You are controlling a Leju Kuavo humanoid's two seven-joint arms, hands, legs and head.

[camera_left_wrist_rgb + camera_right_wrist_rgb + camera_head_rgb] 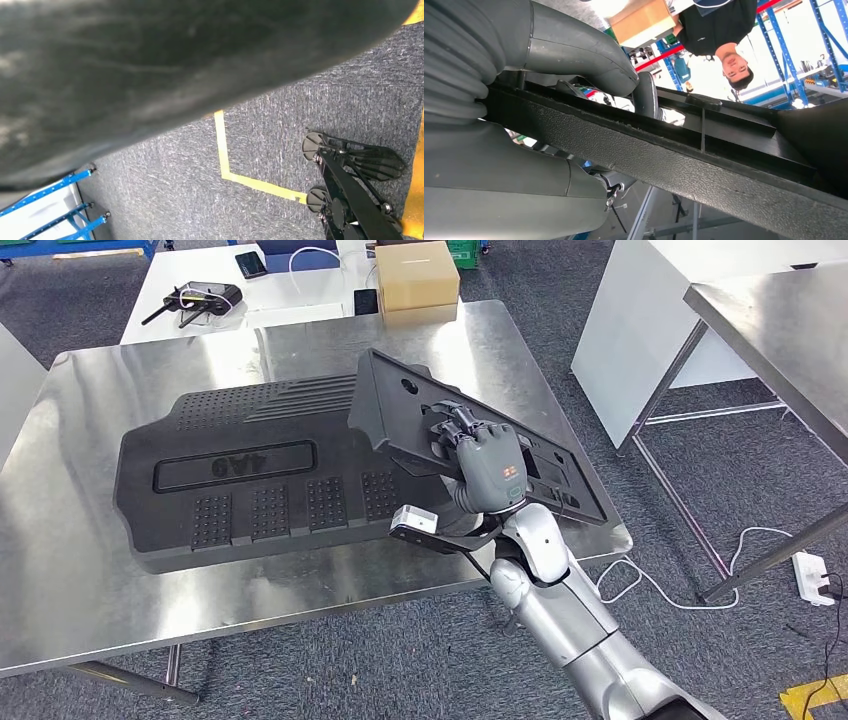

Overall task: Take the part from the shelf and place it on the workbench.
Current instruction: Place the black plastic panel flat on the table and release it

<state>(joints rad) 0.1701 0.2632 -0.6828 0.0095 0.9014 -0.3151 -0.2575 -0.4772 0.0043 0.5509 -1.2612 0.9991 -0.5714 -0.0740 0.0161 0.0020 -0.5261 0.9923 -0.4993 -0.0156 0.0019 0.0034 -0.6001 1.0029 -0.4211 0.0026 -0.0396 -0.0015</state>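
My right hand (487,462) grips the flat black plastic panel (400,410), tilted, far end resting over the steel worktop (90,570).

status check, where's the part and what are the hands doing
Right hand grips black panel, tilted over workbench, far end resting on steel worktop. Left hand not seen. Large part occupies the bench middle.

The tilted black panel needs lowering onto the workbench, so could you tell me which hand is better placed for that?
The right hand: it grips the panel, tilted over the workbench, resting on the steel worktop.
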